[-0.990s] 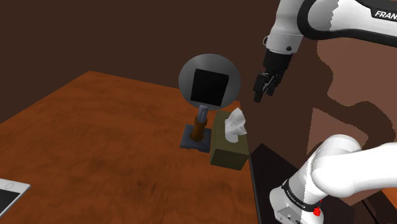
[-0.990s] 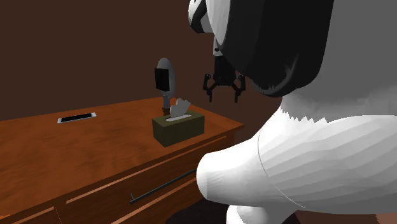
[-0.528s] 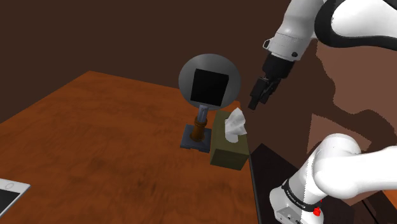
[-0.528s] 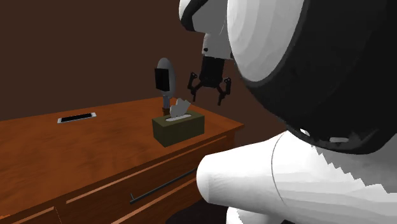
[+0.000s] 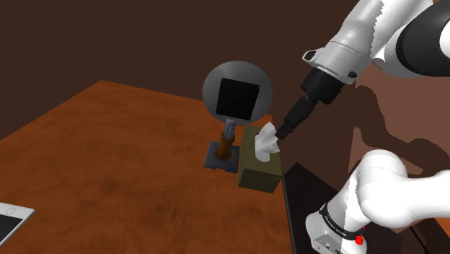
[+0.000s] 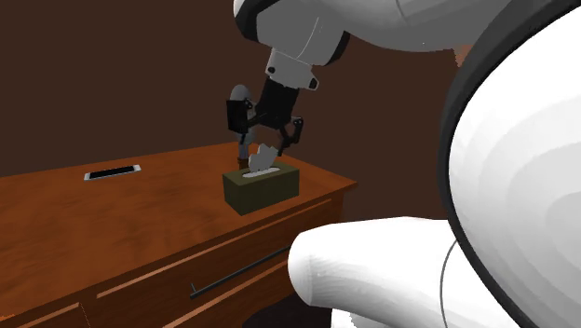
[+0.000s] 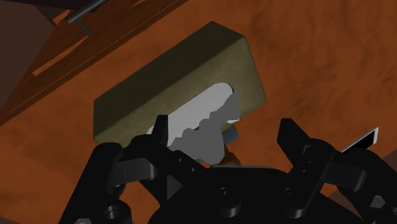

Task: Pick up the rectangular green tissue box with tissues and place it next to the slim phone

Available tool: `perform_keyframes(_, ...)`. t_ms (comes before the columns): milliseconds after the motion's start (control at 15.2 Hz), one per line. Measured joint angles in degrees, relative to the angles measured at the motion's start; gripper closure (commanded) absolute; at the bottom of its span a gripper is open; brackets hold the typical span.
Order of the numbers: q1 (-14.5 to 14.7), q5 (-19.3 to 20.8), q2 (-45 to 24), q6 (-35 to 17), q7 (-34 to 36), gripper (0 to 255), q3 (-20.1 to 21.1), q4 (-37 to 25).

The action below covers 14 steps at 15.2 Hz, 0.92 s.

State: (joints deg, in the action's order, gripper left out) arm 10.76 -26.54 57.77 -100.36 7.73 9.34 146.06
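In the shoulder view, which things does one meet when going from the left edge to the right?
The phone → round mirror → olive-green tissue box → arm's white base.

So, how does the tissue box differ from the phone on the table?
The tissue box is an olive-green block with a white tissue sticking up; the phone is thin, flat and pale-edged. The tissue box sits just under the end effector; the phone lies far from it. Both rest on the brown table.
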Motion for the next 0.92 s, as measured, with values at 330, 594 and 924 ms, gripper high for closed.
perform_keyframes(330,0.99,-2.43,0.42,-3.97,-0.29,0,1.69,3.13)
perform_keyframes(594,1.38,-3.56,0.06,-6.45,-0.48,0,2.92,5.07)
perform_keyframes(924,1.44,-3.68,0.12,-6.68,-0.5,0,3.04,5.32)
